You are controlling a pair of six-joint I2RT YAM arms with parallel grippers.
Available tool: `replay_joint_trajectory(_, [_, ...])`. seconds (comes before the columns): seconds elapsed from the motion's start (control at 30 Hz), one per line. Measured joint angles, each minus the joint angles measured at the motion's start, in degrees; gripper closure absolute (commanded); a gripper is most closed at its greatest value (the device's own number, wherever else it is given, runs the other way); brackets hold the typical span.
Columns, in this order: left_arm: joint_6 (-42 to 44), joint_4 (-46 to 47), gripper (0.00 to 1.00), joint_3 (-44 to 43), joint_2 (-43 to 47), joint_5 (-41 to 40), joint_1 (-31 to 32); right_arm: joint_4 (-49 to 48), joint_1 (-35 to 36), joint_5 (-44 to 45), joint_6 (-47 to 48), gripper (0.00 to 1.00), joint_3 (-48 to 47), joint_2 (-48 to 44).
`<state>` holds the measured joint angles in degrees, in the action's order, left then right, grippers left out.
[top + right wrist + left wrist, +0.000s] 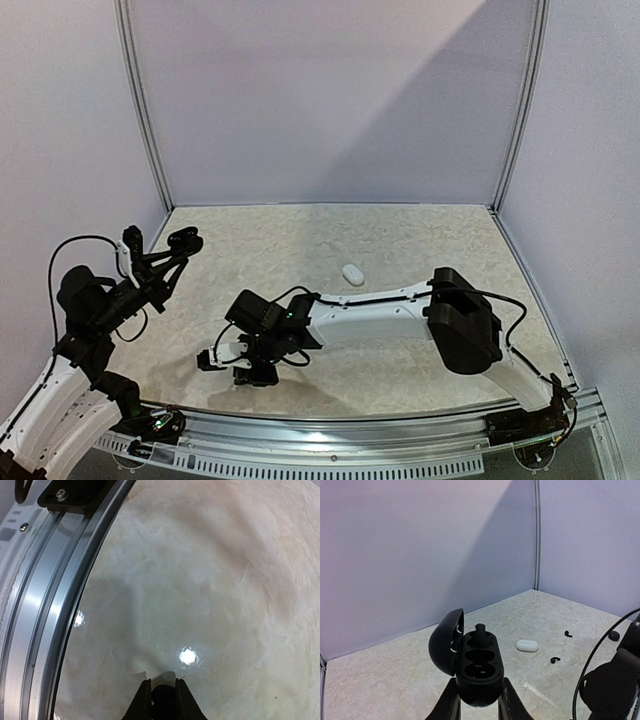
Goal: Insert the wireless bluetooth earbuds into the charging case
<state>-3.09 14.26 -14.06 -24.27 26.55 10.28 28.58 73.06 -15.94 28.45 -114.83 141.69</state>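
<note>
Black fingertips of the right gripper (162, 686) pinch a dark earbud (162, 698) against the table (210, 580). Toward eleven o'clock, the left gripper (479, 696) clamps the charging case (480, 669), lid open, likely presenting its empty socket for loading. One bud (480, 631) is already seated.

Bud (480, 632) in far slot of open case (479, 676); closed case (527, 645), two loose buds (555, 659) on table (395, 680) to R.
</note>
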Motion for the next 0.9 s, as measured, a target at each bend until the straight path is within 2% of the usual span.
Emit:
replay_joint_trajectory(0.23, [-0.26,0.07,1.0,0.0,-0.44,0.04,-0.07,-0.35,-2.62,1.03,1.27,0.84,10.99,-7.02])
replay_joint_trajectory(0.4, [-0.59,0.11,1.0,0.0,-1.14,0.15,-0.07,-1.73,-6.88,2.32,1.25,0.84,24.7,-15.87])
replay_joint_trajectory(0.53, [-0.81,0.22,1.0,0.02,-1.84,0.24,-0.09,-2.01,-9.66,4.0,1.14,0.81,31.61,-20.63])
replay_joint_trajectory(0.67, [-1.07,0.44,1.0,0.02,-2.58,0.26,-0.09,-2.01,-10.38,5.86,0.52,0.71,34.51,-22.51])
replay_joint_trajectory(0.8, [-1.25,0.48,1.0,0.09,-3.21,0.26,-0.09,-1.16,-10.84,6.86,-0.52,0.54,34.62,-22.71])
replay_joint_trajectory(0.9, [-1.27,0.48,1.0,0.15,-3.5,0.26,-0.09,0.98,-10.95,7.34,-0.83,0.47,33.64,-22.73])
